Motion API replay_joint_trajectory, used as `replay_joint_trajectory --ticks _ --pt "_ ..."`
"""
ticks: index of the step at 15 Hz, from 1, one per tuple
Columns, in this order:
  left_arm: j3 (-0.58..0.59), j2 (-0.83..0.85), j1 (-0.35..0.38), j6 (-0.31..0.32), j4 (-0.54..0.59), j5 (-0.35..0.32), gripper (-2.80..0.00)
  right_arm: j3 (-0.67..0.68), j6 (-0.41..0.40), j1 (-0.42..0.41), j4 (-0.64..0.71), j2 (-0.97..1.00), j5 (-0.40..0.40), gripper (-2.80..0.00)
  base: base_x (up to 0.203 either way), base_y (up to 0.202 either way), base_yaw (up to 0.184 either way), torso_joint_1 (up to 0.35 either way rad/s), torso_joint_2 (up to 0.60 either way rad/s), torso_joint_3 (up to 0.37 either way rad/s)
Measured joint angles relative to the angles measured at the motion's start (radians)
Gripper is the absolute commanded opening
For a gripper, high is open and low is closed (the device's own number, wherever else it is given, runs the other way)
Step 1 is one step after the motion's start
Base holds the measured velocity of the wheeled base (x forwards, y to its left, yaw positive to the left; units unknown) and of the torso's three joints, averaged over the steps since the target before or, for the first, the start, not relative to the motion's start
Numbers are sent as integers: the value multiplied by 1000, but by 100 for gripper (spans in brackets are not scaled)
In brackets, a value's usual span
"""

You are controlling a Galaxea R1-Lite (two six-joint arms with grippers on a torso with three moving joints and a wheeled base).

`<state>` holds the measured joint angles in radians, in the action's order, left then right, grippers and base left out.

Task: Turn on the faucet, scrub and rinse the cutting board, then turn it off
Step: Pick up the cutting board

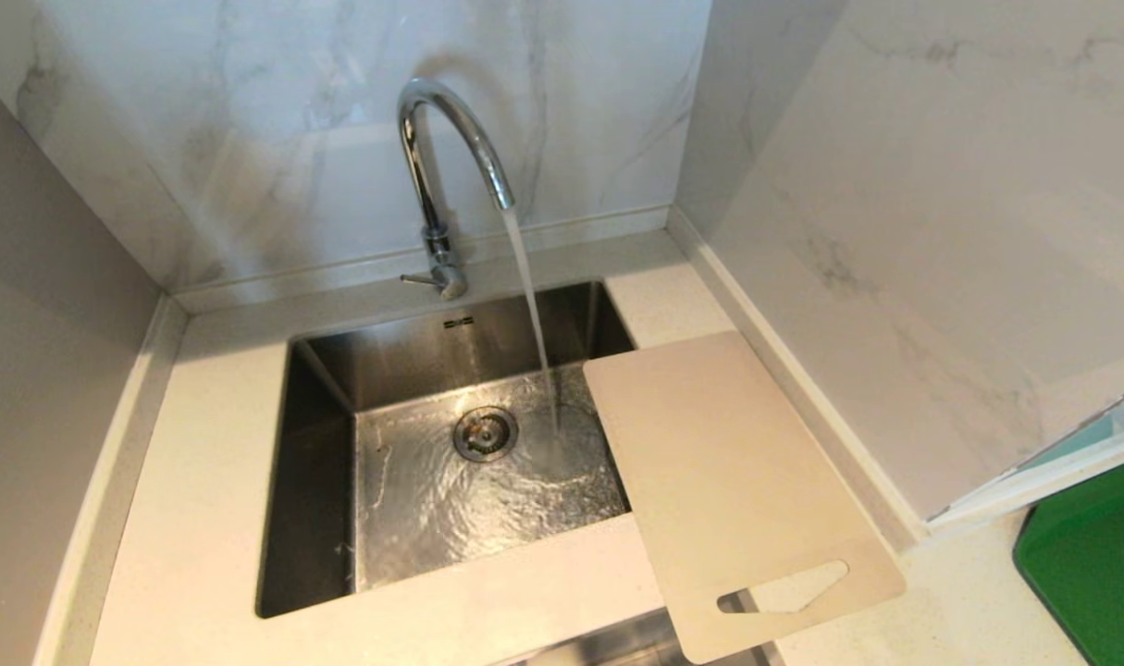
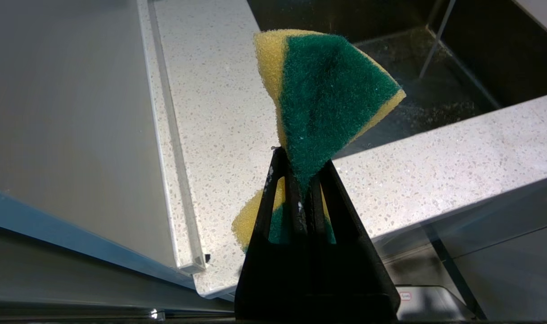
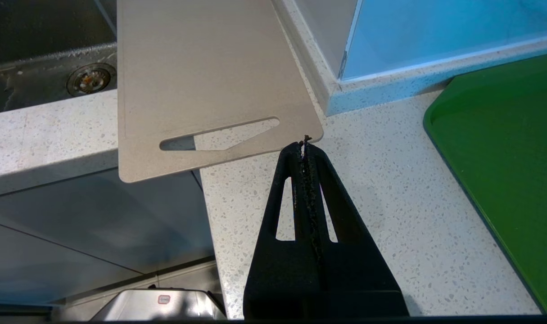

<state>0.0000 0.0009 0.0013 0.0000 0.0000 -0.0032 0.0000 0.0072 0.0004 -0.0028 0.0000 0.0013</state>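
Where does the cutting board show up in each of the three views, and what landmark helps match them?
Head view: the cutting board lies right of the sink, one edge overhanging the basin, handle cutout nearest the camera.
Left wrist view: not in it; only the sponge in the left gripper.
Right wrist view: the board lies just beyond the shut right gripper.
Shared landmark: the sink drain, in the head and right wrist views.

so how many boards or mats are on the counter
2: the cutting board lies right of the sink, overhanging its edge; the green mat sits further right. More may lie outside the views.
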Motion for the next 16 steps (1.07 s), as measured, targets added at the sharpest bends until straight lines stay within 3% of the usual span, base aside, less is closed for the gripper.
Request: replay_joint_trajectory --ticks 10,16 --pt "0 0 0 0 0 0 -280 -32 -14 0 13 0 -4 -280 0 0 0 0 0 0" --pt "0 -1 0 0 0 0 -280 -449 -16 15 237 117 50 -280 0 0 0 0 0 0"
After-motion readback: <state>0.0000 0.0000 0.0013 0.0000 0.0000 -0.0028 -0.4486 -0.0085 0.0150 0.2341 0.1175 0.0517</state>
